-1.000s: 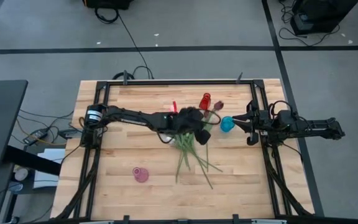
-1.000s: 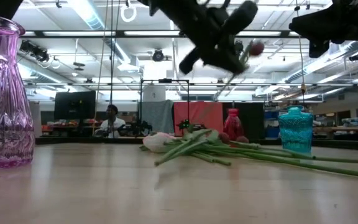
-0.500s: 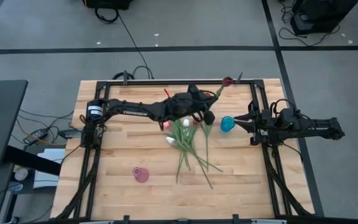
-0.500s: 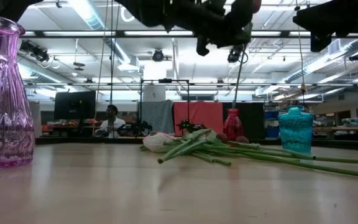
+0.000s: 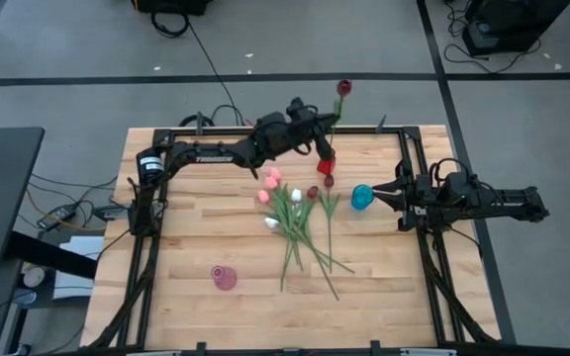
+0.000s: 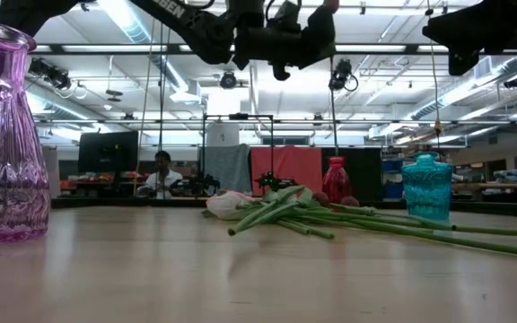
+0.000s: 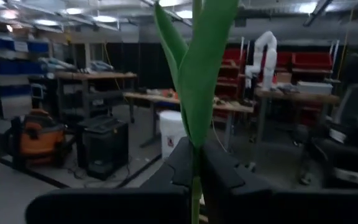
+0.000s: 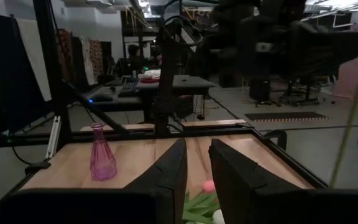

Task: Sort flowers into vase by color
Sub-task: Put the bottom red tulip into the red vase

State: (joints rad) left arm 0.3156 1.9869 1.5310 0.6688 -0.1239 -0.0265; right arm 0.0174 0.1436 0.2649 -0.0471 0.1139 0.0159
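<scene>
A dark red flower (image 5: 343,88) stands upright in the air with my left gripper (image 5: 322,132) shut on its green stem, above the red vase (image 5: 326,165) near the table's far edge. In the low view its thin stem (image 6: 333,117) hangs down toward that vase (image 6: 335,182). Several more flowers (image 5: 300,220), pink, white and dark red, lie flat in a pile at mid-table. A blue vase (image 5: 362,197) stands to the right and a pink vase (image 5: 225,277) at the near left. My right gripper (image 5: 396,198) waits open high above the blue vase. My left gripper pinches the flower's stem (image 7: 196,186) between its two fingers, just below the long leaves (image 7: 194,74). The fingers reach about level from the table's left and lie across the stem. The flower is upright, head up, lifted clear of the table.
A black frame (image 5: 265,132) runs along the table's far edge and both sides. The right wrist view shows the pink vase (image 8: 102,160) across the table. Bare wood lies along the near edge. A person (image 6: 160,175) sits far off in the room.
My left gripper has risen from over the flower pile and swung toward the table's far edge, tipping from pointing down to about level. The dark red flower has come with it, lifted clear and turned from slanting to upright, head up.
</scene>
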